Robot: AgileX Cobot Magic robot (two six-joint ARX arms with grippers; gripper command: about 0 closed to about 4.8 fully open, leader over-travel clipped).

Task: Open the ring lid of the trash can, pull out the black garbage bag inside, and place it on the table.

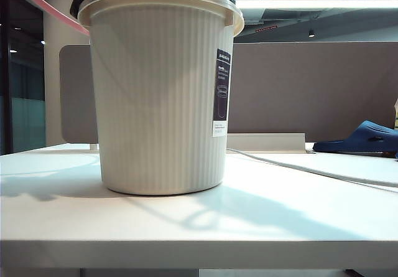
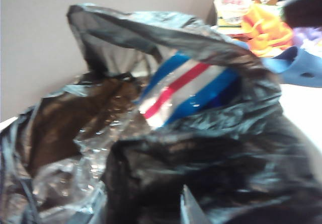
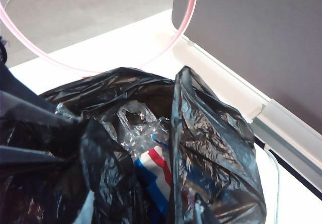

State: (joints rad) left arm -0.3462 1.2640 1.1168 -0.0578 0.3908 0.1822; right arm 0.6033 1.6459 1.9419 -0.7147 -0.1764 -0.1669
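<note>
Trash can (image 1: 158,96) upright on white surface (image 1: 261,221), black garbage bag (image 3: 211,148) still inside, mouth open, rumpled above the rim (striped red-white-blue packet visible within). Ring lid (image 3: 187,20) off the rim, raised to the can's left. Blue slipper (image 1: 367,137) far right. Neither end effector clearly visible; readings put left and right both part open.

trash can (image 1: 158,96) on table (image 1: 199,227), garbage bag (image 3: 201,148) inside, slipper (image 1: 364,138) behind right

Office — grey partition (image 1: 311,84), white table (image 1: 199,227), ceiling striplight (image 1: 317,4).
</note>
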